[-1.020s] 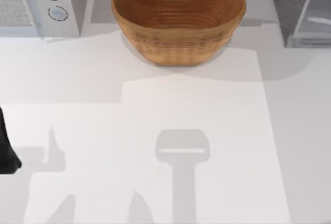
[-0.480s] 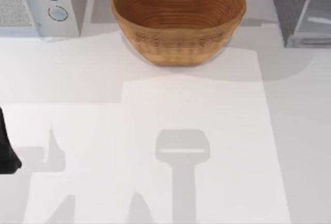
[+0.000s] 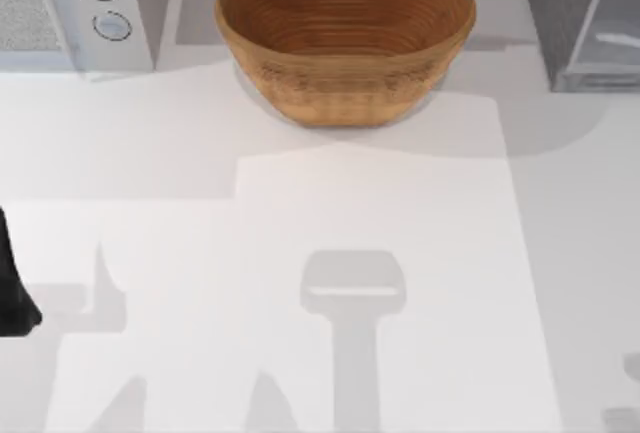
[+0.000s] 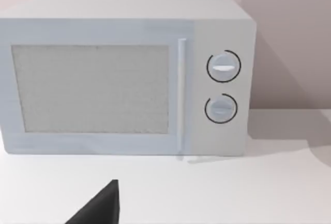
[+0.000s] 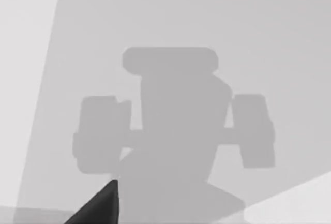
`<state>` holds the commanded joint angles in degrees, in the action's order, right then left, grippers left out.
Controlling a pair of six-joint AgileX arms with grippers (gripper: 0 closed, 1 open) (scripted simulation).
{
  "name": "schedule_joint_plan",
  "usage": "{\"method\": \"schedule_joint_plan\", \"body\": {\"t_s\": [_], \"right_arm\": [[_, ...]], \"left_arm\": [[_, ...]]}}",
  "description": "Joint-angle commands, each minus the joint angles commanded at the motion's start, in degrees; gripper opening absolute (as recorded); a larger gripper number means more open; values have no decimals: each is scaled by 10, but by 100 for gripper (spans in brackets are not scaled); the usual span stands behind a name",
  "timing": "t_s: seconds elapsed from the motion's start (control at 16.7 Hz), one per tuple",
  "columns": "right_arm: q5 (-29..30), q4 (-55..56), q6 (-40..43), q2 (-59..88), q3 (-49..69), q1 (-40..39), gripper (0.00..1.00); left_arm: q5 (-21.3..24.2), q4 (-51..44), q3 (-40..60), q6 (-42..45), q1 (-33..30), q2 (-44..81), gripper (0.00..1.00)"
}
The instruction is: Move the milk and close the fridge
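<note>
The fridge (image 3: 585,18) stands far across the table from my left gripper (image 3: 12,293); whether that gripper is open, I cannot tell.

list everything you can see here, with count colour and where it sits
wicker basket: 1, brown, back middle of the table
microwave: 1, white with two round knobs, back left corner
fridge: 1, dark-grey speckled with a pale-framed translucent door, back right corner
table: 1, white, under all of these
left arm: 1, black, at the table's left edge
left gripper fingertip: 1, black, facing the microwave
right gripper fingertip: 1, black, over bare shadowed tabletop
</note>
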<state>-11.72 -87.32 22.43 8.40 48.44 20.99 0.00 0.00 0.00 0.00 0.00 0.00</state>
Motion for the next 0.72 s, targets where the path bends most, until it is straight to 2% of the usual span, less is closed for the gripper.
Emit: {"method": "schedule_joint_plan", "body": {"t_s": [0.54, 0.72], "right_arm": [[-249, -9, 554, 566, 177, 487, 100], [-325, 7, 716, 736, 220, 632, 100]], "left_arm": [[0, 0, 0, 0, 0, 0, 100], [0, 0, 0, 0, 0, 0, 100]]}}
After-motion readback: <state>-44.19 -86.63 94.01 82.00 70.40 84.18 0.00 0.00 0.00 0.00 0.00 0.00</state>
